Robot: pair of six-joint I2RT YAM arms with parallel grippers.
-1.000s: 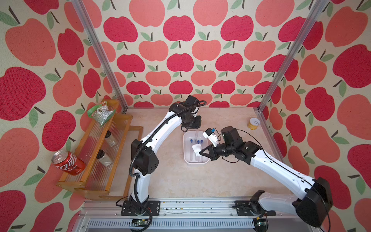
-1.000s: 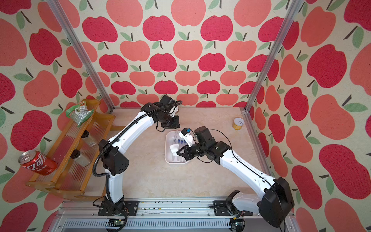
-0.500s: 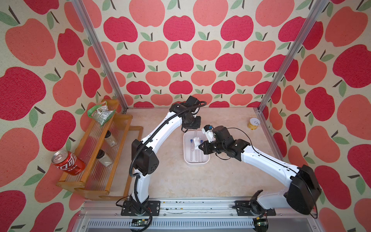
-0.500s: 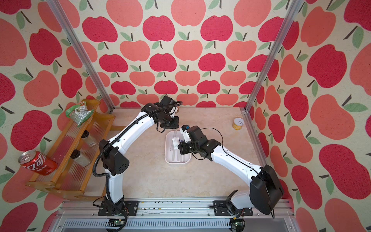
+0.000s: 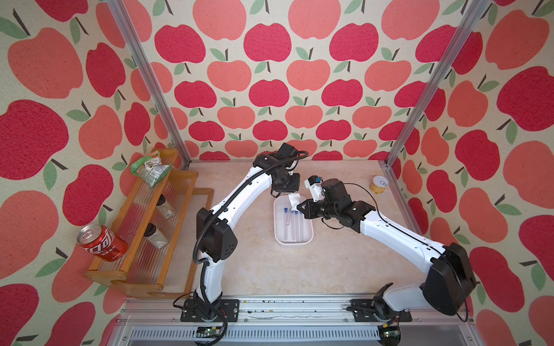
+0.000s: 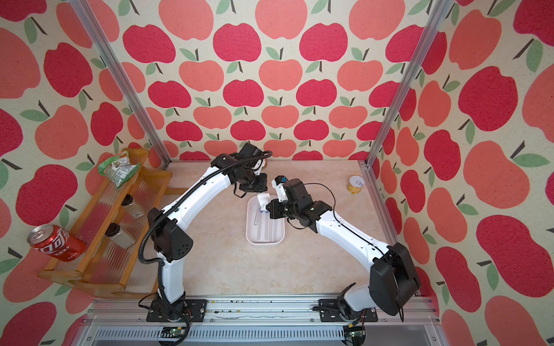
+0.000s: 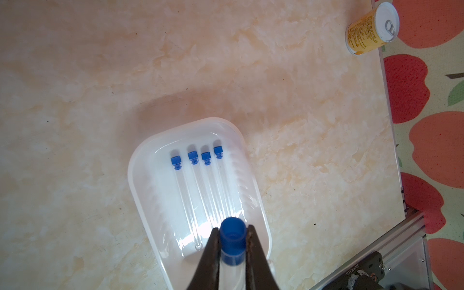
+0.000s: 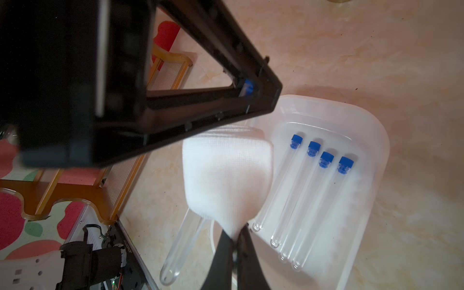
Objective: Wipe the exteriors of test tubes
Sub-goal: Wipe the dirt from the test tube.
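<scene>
Four test tubes (image 7: 200,190) lie side by side in one tray (image 7: 137,180). The left gripper (image 7: 233,232) clamps a fifth tube (image 8: 180,248) by its blue cap; the right gripper (image 8: 234,233) pinches one cloth (image 8: 226,175) covering part of it.

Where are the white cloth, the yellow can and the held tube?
white cloth (image 8: 226,180): right wrist view, middle of the fabric.
yellow can (image 7: 361,37): left wrist view, printed side wall.
held test tube (image 7: 233,236): left wrist view, blue cap.
</scene>
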